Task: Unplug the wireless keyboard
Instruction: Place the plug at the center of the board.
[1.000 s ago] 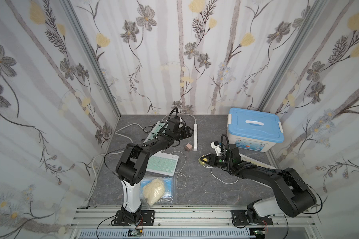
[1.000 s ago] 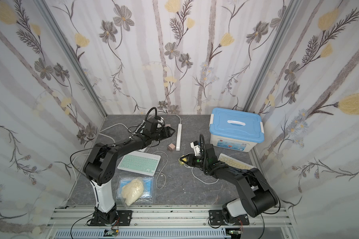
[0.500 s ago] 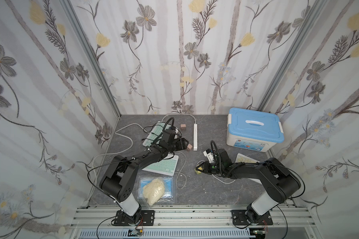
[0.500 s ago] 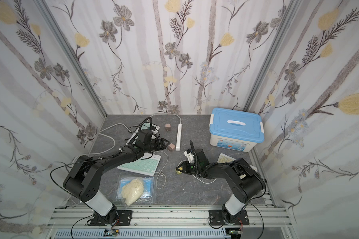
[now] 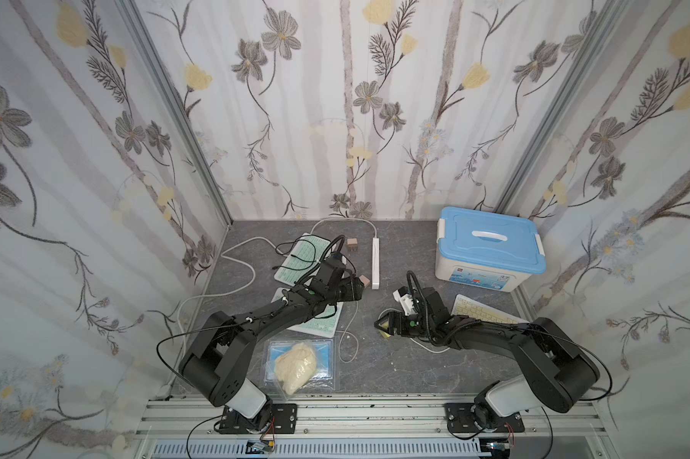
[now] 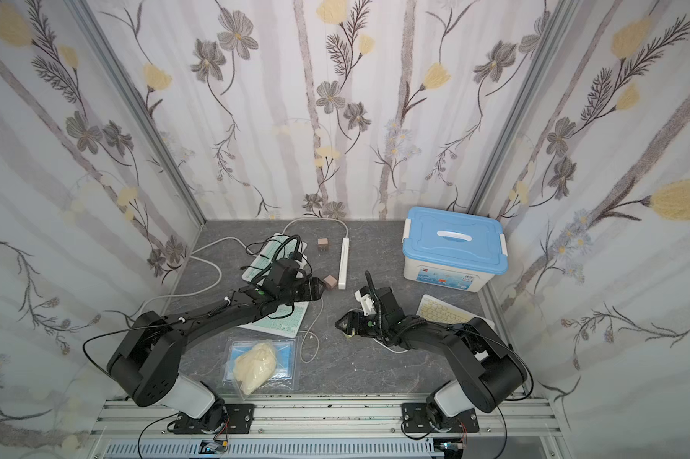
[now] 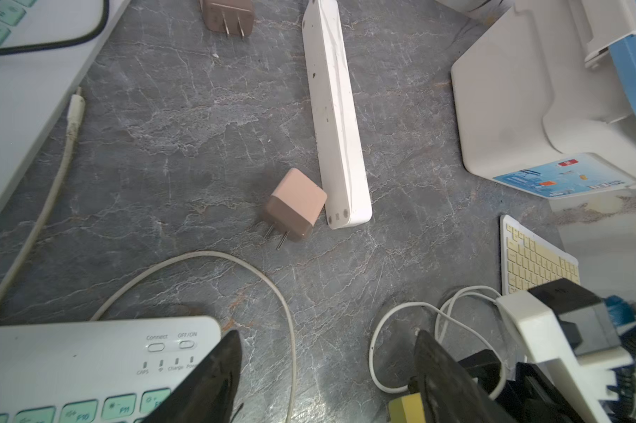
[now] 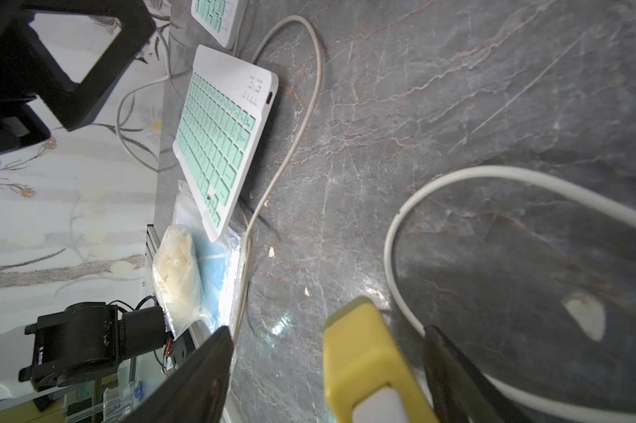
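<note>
- Yellow keyboard (image 5: 482, 312): lies flat on the right side of the grey table (image 5: 395, 369), just in front of the storage box (image 5: 490, 254) and partly under the right arm.
- White cable (image 7: 377, 329): loops on the table between the yellow keyboard and the right gripper (image 8: 327, 335). Whether its end is seated in the keyboard cannot be told.
- Yellow charger block (image 8: 364, 359): sits between the right gripper's fingers.
- Right gripper: fingers spread wide, with a clear gap on one side of the block. The other finger is close to it, but contact cannot be told.
- Left gripper (image 7: 327, 337): fingers spread, only table and a stretch of cable between them, beside a corner of the mint keyboard (image 8: 217, 139).
- Storage box: white body, blue lid shut, contents hidden.
- Clear bag (image 5: 295, 367): holds a cream lump and lies on a blue flat pack (image 5: 325, 353), near the table's front edge.
- Power strip (image 7: 336, 121): white, lying flat. A pink charger (image 7: 294, 205) lies just beside its end, prongs bare.
</note>
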